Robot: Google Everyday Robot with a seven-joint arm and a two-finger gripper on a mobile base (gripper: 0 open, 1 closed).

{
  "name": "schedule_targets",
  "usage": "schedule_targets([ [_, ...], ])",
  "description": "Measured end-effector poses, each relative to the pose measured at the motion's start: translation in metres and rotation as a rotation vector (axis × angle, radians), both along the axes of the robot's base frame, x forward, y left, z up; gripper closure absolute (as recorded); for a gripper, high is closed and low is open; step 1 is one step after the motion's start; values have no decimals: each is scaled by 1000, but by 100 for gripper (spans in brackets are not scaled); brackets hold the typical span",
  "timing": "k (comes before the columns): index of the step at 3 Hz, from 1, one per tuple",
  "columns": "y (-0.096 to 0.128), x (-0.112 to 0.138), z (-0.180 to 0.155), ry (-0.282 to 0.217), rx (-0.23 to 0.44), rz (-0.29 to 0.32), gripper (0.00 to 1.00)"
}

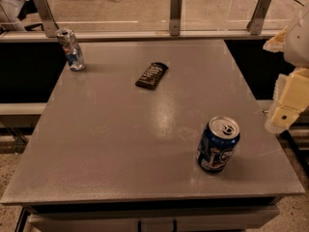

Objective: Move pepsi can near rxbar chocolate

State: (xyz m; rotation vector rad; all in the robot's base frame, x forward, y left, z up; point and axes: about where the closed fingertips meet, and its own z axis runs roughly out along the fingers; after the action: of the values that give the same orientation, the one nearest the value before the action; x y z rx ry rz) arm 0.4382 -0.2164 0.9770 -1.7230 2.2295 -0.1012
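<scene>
Cream hand (284,116) off right edge of table (120,144) — pepsi can (217,144) nearby.

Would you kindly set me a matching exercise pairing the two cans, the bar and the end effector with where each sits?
1. pepsi can
2. rxbar chocolate
3. slim silver can
4. end effector

A. far left corner of the table
B. off the table's right edge
C. near right, upright
D. far middle, lying flat

Pairs: 1-C, 2-D, 3-A, 4-B

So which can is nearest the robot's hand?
The blue pepsi can, front right, near the gripper at the right edge; the slim silver can stands back left.
</scene>
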Motion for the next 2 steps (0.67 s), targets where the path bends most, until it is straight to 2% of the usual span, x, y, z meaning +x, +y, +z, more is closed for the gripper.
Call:
schedule_targets([
  [1, 0, 0, 0, 0, 0, 0, 0],
  [2, 15, -7, -15, 41, 67, 72, 0],
])
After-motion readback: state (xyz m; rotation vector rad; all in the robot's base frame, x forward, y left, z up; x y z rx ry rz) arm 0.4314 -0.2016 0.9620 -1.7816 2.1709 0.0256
